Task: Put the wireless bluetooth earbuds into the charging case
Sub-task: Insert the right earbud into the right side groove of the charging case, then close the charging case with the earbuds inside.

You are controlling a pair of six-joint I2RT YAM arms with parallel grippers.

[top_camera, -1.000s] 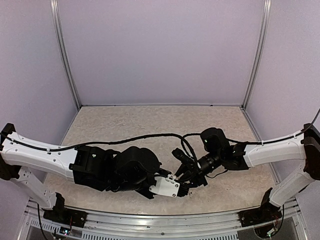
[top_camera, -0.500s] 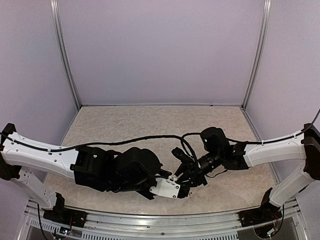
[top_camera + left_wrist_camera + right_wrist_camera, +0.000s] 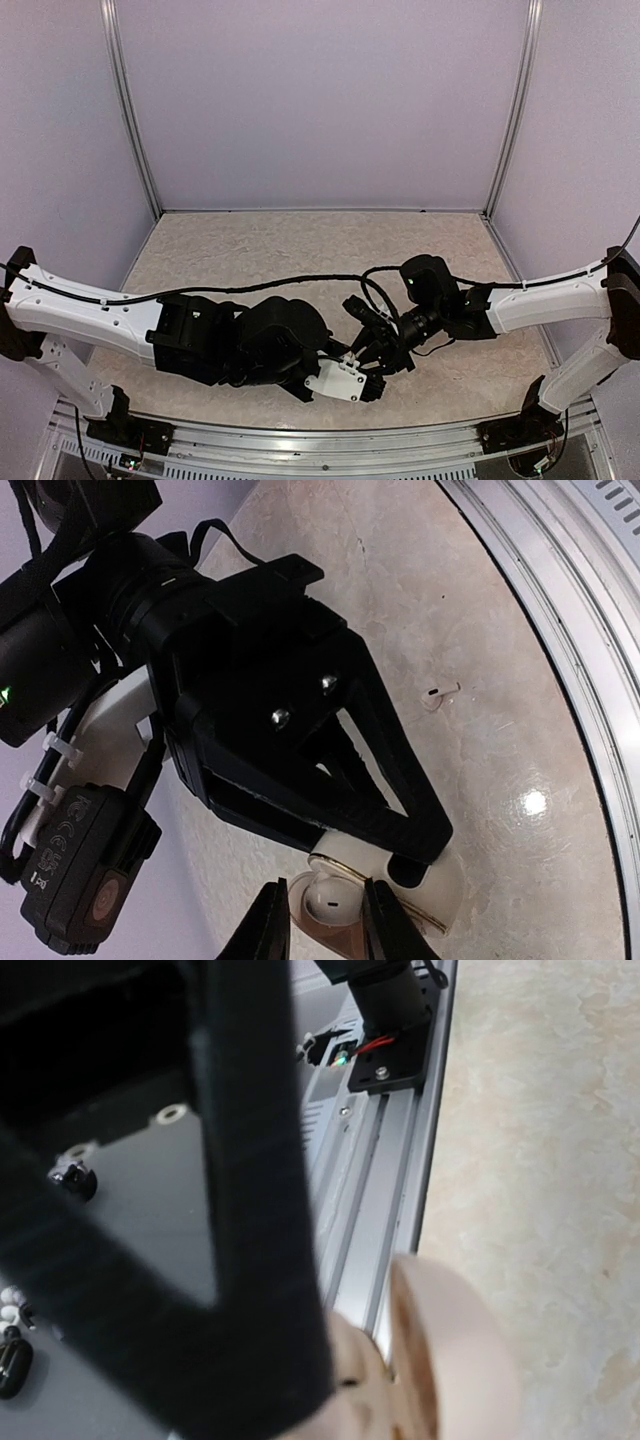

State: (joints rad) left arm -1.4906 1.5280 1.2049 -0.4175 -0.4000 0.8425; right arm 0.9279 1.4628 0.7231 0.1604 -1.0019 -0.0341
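Left wrist view gives the clearest reading: the right gripper (image 3: pixel 398 852) has its black fingers closed on the charging case (image 3: pixel 436 884), a pale pebble-shaped shell held open well above the worktop (image 3: pixel 300 250). It is probably held this way so that the wells face the other arm and the case cannot skid when something is pressed into it. The left gripper (image 3: pixel 327 927) comes at the case from the opposite side. Its two fingertips (image 3: pixel 268 928) sit narrowly apart, with a white earbud (image 3: pixel 326 902) between them right at the mouth of the case. They appear to be opening around the earbud, though this falls at the very edge of the picture. By my judgement the bud is at its well and is not yet seated. A second earbud (image 3: pixel 440 693) lies loose on the worktop close to the near edge, just inside the aluminium rail (image 3: pixel 560 630) and well apart from the case. From above, both arms reach inward nearly level, the left from the left side and the right from the right side. Their wrists meet at the middle of the near edge, and the white wrist camera (image 3: pixel 335 380) covers the meeting point. In the right wrist view the case shows as a pinkish curve beside one dark finger.
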